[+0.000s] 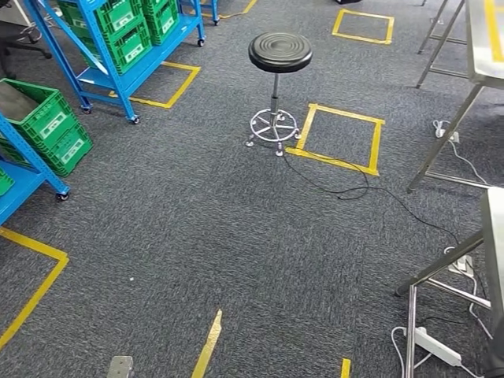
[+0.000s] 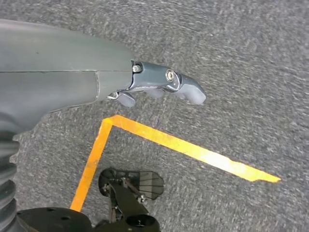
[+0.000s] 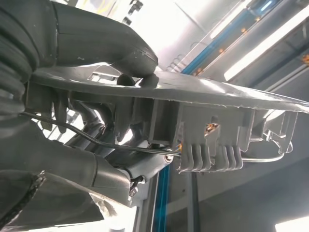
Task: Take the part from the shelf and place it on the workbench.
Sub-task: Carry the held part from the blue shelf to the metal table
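My right hand point(image 3: 91, 53) grips the part point(image 3: 218, 96), a flat grey plastic panel with ribbed clips and a thin wire bail underneath. The thumb point(image 3: 134, 55) presses on the panel's top face and the darker fingers point(image 3: 109, 166) close in from below. My left hand point(image 2: 160, 84) hangs over the grey carpet with its fingers stretched out and nothing in them. In the head view, the blue shelf point(image 1: 127, 79) with green crates point(image 1: 122, 35) stands at the far left. Steel workbenches point(image 1: 483, 47) line the right edge, the nearer one point(image 1: 494, 236) close by.
A black round stool point(image 1: 279, 51) stands mid-floor beside a yellow tape square point(image 1: 342, 138). A black cable point(image 1: 357, 189) runs from it toward the benches. A white power strip point(image 1: 437, 346) and cords lie under the near bench. A second blue rack point(image 1: 24, 169) holds a green crate point(image 1: 47, 126) at left.
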Tool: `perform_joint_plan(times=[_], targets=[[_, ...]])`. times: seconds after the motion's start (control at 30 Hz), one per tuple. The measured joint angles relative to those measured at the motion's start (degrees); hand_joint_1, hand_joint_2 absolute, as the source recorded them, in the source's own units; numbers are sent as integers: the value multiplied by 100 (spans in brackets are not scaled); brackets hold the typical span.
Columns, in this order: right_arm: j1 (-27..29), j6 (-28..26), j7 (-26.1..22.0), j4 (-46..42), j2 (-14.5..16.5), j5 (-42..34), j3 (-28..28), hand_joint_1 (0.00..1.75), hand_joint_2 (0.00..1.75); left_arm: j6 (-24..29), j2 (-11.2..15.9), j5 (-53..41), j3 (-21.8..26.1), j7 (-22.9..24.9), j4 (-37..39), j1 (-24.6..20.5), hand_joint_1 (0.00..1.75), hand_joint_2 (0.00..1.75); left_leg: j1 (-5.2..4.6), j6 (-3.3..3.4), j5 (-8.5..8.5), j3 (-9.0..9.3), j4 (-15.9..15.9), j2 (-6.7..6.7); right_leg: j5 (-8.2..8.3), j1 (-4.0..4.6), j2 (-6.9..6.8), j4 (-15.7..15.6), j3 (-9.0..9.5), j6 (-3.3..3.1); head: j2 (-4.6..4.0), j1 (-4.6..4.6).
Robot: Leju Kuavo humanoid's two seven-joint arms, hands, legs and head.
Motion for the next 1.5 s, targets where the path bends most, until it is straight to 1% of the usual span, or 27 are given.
perform_joint_plan(times=[0.07, 0.1, 0.17, 0.23, 0.27, 0.33, 0.37, 0.4, 0.43, 0.47, 0.53, 0.57, 0.63, 0.73, 0.8, 0.87, 0.93, 0.97, 1.0, 1.07, 1.13, 1.2, 1.27, 1.33, 1.43, 1.47, 1.5], targets=[[-1, 0, -1, -3, 0, 16, -13, 175, 175, -4, 0, 1, 0, -1, 0, -2, 0, 175, -28, -63, -29, 14, 21, 76, 149, 17, -142, -602, 352, -43, 0, -4], [5, 0, -1, -4, 0, 28, -20, 175, 175, -5, 2, 1, 0, -1, 0, -2, 0, 175, -42, -94, -36, 18, 27, 113, 142, 33, -166, -711, 411, -77, 0, -8], [37, 0, 2, -6, 5, 56, -39, 175, 175, -3, -4, -2, 0, -1, 0, -6, 0, 175, -42, -153, -46, 25, 27, 178, 154, 49, -82, -728, 409, -167, 0, -15], [64, 0, 3, -11, 15, 80, -58, 175, 175, 1, -15, -6, 0, -2, 0, -11, 0, 175, -19, -211, -174, -16, 166, 79, 174, 42, -1, -742, 406, -243, 0, -25], [70, 0, 1, -14, 22, 89, -65, 175, 175, 2, -19, -8, 0, -3, 0, -12, 0, 175, -10, -231, -323, -110, 395, -24, 182, 35, 35, -750, 409, -276, 0, -35], [71, 0, 0, -16, 31, 93, -75, 175, 175, 3, -29, -9, -1, -4, 0, 3, 0, 175, -6, -237, -699, -448, 1158, -193, 180, 44, 118, -750, 409, -318, 0, -50], [73, 0, 0, -16, 36, 93, -80, 175, 175, 3, -36, -9, -1, -4, 0, 15, 0, 175, -7, -232, -820, -619, 1514, -220, 178, 54, 172, -749, 411, -329, 0, -50], [75, 0, 0, -16, 38, 94, -82, 175, 175, 3, -41, -9, -2, -4, 0, 25, 0, 175, -7, -220, -837, -724, 1713, -231, 178, 65, 230, -748, 416, -335, 0, -51], [77, 0, 0, -16, 40, 94, -85, 175, 175, 4, -43, -9, -2, -4, 0, 30, 0, 175, -10, -200, -733, -733, 1690, -239, 177, 75, 293, -747, 427, -339, 0, -50], [78, 0, 0, -16, 43, 93, -86, 175, 175, 4, -44, -9, -2, -4, 0, 29, 0, 175, -13, -171, -529, -639, 1440, -259, 176, 83, 354, -746, 443, -340, 0, -50], [76, 0, 0, -16, 50, 94, -89, 175, 175, 5, -37, -9, -2, -4, 1, 26, 0, 175, -25, -93, -96, -328, 671, -418, 168, 94, 463, -741, 461, -332, 0, -47], [73, 0, 0, -16, 54, 95, -89, 175, 175, 6, -34, -9, -2, -4, 2, 26, 0, 175, -27, -61, 20, -210, 381, -507, 164, 99, 506, -734, 460, -324, 0, -46], [68, 0, 0, -16, 57, 96, -89, 175, 175, 7, -30, -8, -2, -4, 2, 28, 0, 175, -25, -32, 50, -130, 172, -609, 159, 111, 553, -721, 446, -309, 0, -44], [69, 0, 0, -16, 57, 96, -89, 175, 175, 7, -31, -9, -2, -4, 2, 26, 0, 175, -27, -38, 34, -115, 132, -599, 163, 103, 571, -721, 431, -301, 0, -50], [85, 0, 1, -16, 60, 94, -95, 175, 175, 8, -39, -10, -2, -5, 2, 15, 0, 175, -28, -24, 26, -87, 60, -525, 127, 86, 545, -657, 353, -239, 0, -50], [88, 0, -1, -16, 61, 96, -101, 175, 175, 9, -50, -10, -1, -6, 2, 5, 0, 175, -16, 23, 45, -44, -26, -379, -122, 70, 365, -184, 71, -144, 0, -37], [87, 0, -2, -16, 61, 100, -104, 175, 175, 9, -52, -10, 0, -7, 2, 10, 0, 175, -7, 53, 49, -18, -63, -240, -440, 52, 193, 572, -337, -74, 0, -28], [91, 0, -2, -15, 61, 102, -105, 175, 175, 9, -51, -10, 0, -7, 2, 14, 0, 175, -8, 51, 39, -14, -62, -184, -480, 37, 167, 791, -463, -49, 0, -29], [96, 0, -1, -15, 61, 103, -107, 175, 175, 9, -52, -10, 0, -7, 2, 14, 0, 175, -7, 43, 27, -5, -61, -133, -415, 20, 147, 807, -486, -28, 0, -28], [96, 0, 0, -14, 61, 107, -109, 175, 175, 8, -60, -10, 0, -7, 2, 12, 0, 175, 0, 9, -14, 39, -52, -45, -39, -12, 54, 220, -188, 1, 0, -27], [93, 0, -1, -11, 61, 135, -106, 175, 175, 2, -58, -10, -1, -7, 2, 10, 0, 175, -23, -55, -75, 80, -24, 27, 191, -3, -132, -473, 200, -12, 0, -24], [107, 0, -1, -7, 61, 178, -96, 175, 175, -1, -50, -10, -1, -7, 2, 6, 0, 175, -53, -111, -114, 101, -1, 96, 177, 26, -191, -692, 329, -85, 0, -31], [148, 0, 1, -2, 61, 207, -77, 175, 175, 10, -49, -8, 2, -7, 2, 0, 0, 175, -41, -156, -149, 125, 8, 153, 178, 30, -89, -698, 333, -173, 0, -39], [169, 0, 1, 7, 60, 227, -34, 175, 175, 5, -38, -3, 20, -8, 2, -9, 0, 175, -15, -204, -312, 55, 226, 34, 175, 24, -2, -707, 355, -242, 0, -53], [162, 0, -1, 51, 55, 272, 63, 175, 175, -79, -21, 1, 79, -8, 2, 11, 0, 175, -3, -214, -777, -488, 1316, -204, 155, 34, 141, -711, 383, -317, 0, -76], [165, 0, -1, 73, 51, 283, 89, 175, 175, -104, -13, 2, 100, -7, 2, 27, 0, 175, -4, -206, -836, -665, 1616, -222, 148, 44, 202, -710, 395, -331, 0, -75], [169, 0, -1, 93, 48, 290, 107, 175, 175, -121, -1, 2, 120, -5, 2, 42, 0, 175, -5, -192, -780, -760, 1725, -230, 142, 53, 266, -709, 412, -339, 0, -75]])
